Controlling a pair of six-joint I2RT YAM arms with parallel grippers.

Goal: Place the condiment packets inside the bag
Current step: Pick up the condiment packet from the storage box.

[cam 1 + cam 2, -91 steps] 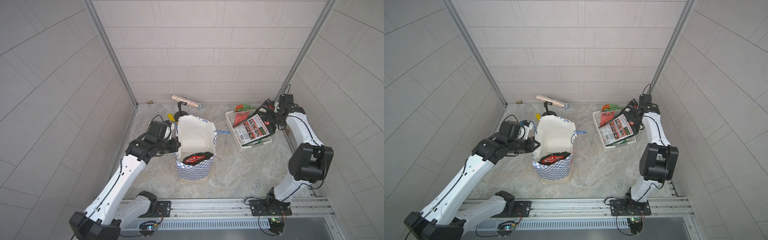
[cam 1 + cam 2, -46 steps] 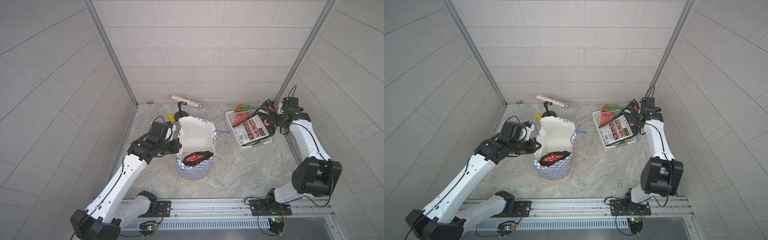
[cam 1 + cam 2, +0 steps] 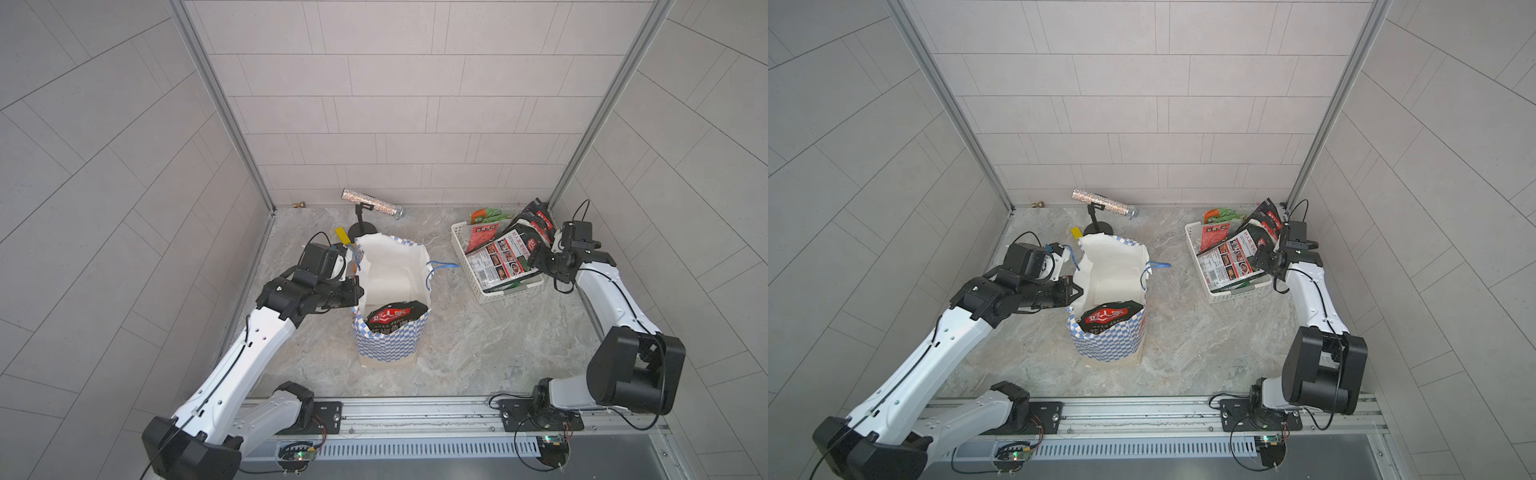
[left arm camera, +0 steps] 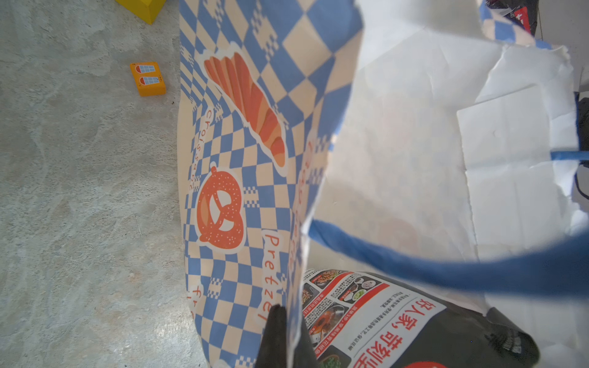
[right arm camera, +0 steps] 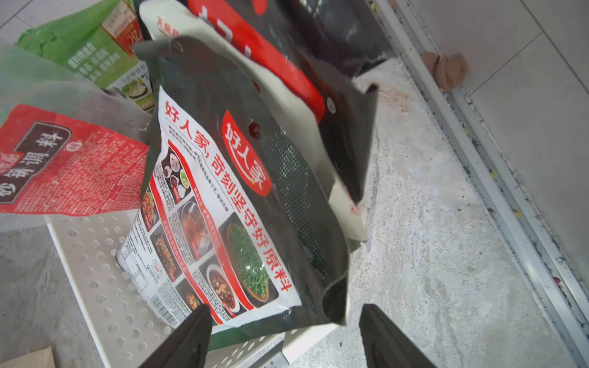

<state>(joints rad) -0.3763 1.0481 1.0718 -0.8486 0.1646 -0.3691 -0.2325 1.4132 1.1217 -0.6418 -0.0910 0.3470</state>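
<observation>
The checkered bag (image 3: 390, 345) (image 3: 1108, 345) stands open mid-floor, and a dark condiment packet (image 3: 392, 318) (image 3: 1106, 318) with a red label leans inside it. My left gripper (image 3: 357, 291) (image 4: 291, 344) is shut on the bag's left rim, with the paper wall (image 4: 242, 178) pinched between the fingers. More condiment packets fill the white basket (image 3: 498, 293): a dark one with a white photo label (image 3: 498, 262) (image 5: 229, 197), a red one (image 3: 482, 235) (image 5: 63, 165) and a green one (image 3: 486, 215) (image 5: 83, 47). My right gripper (image 3: 534, 259) (image 5: 287, 321) is open, its fingers on either side of the dark packet's lower edge without touching it.
A glittery silver tube (image 3: 372, 202) sits on a small black stand behind the bag. A yellow block (image 3: 343, 235) and an orange block (image 4: 147, 79) lie on the floor left of the bag. The right wall's metal rail (image 5: 497, 178) runs close beside the basket.
The right arm's elbow has swung out toward the right wall, and its gripper has slid a little toward the front along the basket. The left arm and bag have not moved.
</observation>
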